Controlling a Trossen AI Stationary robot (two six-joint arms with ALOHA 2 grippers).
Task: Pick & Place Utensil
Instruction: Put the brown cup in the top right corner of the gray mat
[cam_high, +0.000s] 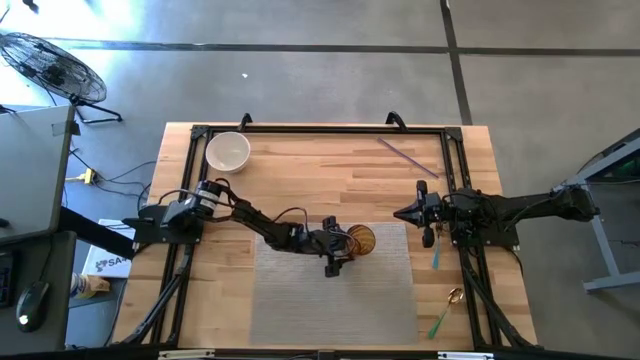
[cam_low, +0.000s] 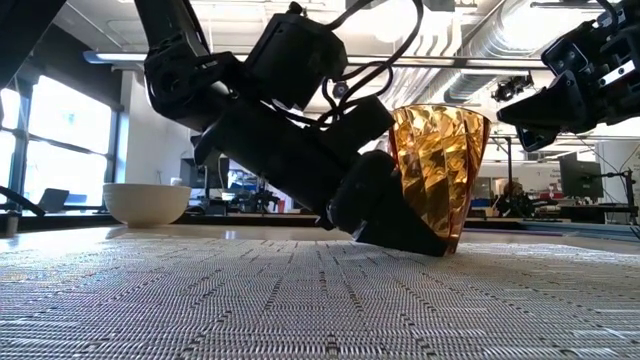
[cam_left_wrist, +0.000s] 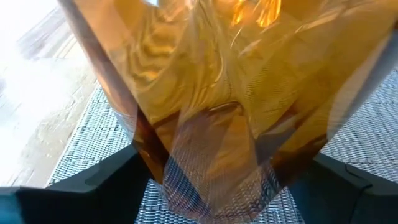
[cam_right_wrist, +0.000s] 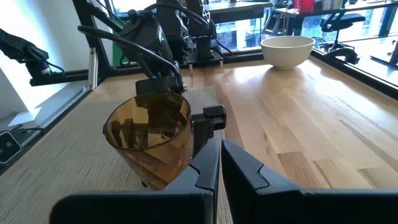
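White bowl (cam_high: 228, 152) is sitting at the far left of the wooden table (cam_high: 330, 170), just inside the black frame (cam_high: 320, 130), well apart from everything else.

Left arm is reaching in from the left edge across to the grey woven mat (cam_high: 335, 300). Left gripper (cam_high: 345, 250) is sitting low at the mat's far edge with its fingers spread on either side of the amber tumbler (cam_high: 361, 240). In the left wrist view the tumbler (cam_left_wrist: 230, 99) is filling the gap between the two dark fingers (cam_left_wrist: 87, 183); can't tell if the pads are actually touching the plastic. In the low view the cup (cam_low: 438, 170) is standing upright on the mat (cam_low: 320, 300), rim up, with the gripper's lower finger (cam_low: 395, 225) lying against its base.

Purple straw-like stick (cam_high: 407, 158) is lying diagonally on bare wood near the far right corner.

Right gripper (cam_high: 402, 213) is hovering above the table just off the mat's right far corner, near the tumbler but apart from it, pointing toward it. Fingers are pressed together, holding nothing – right wrist view is showing them (cam_right_wrist: 219, 163) closed with the cup (cam_right_wrist: 149, 134) just beyond.

Utensils: a teal-handled one (cam_high: 436, 250) is lying on the wood just right of the mat, partly under the right arm. A gold-headed spoon with a green handle (cam_high: 446, 311) is lying nearer the front right corner, also off the mat. Neither is being touched.
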